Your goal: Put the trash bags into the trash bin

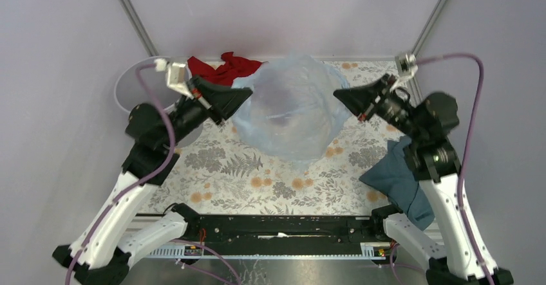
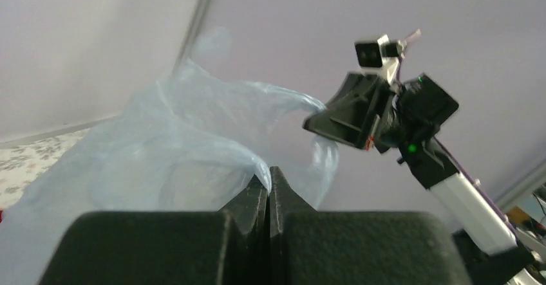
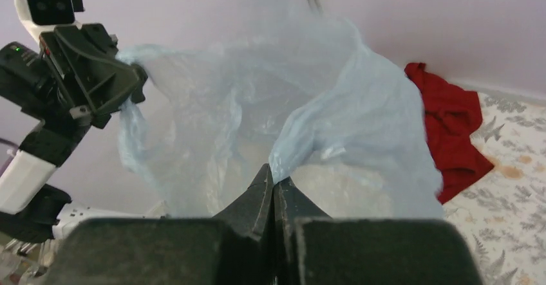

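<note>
The left tool (image 1: 246,92) and right tool (image 1: 337,94) each pinch an opposite edge of the pale blue trash bag (image 1: 290,111), held spread above the bench (image 1: 257,182). Regripping step: next, open the right tool and regrip the bag.

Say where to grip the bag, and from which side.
Probably its rim, pinched at opposite edges from left and right. The bag is thin, limp film; the left end effector and right end effector, shut on those edges, hold its mouth spread open.

red cloth (image 1: 220,71), dark teal cloth (image 1: 394,177), floral tablecloth (image 1: 270,183)
</note>
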Action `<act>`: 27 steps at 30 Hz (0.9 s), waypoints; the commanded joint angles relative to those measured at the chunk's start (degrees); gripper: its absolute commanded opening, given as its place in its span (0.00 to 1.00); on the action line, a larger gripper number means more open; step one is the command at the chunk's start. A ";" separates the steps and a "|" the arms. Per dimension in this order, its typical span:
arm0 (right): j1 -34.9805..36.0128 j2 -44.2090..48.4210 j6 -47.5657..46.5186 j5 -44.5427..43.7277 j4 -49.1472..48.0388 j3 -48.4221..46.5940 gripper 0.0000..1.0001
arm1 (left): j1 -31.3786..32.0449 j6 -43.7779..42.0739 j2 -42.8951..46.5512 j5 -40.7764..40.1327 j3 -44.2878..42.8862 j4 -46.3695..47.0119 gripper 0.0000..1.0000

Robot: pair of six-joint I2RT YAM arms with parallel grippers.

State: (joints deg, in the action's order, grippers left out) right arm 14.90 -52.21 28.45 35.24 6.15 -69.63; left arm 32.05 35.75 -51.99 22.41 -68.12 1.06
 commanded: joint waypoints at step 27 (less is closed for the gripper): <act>15.04 0.57 3.33 -1.58 -15.13 21.10 0.67 | 14.51 23.28 -23.37 -16.82 0.82 3.59 0.00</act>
State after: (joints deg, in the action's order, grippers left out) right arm 29.26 -55.44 34.41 35.86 -7.75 -50.89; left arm 45.34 55.57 -74.76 5.15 -63.68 -3.18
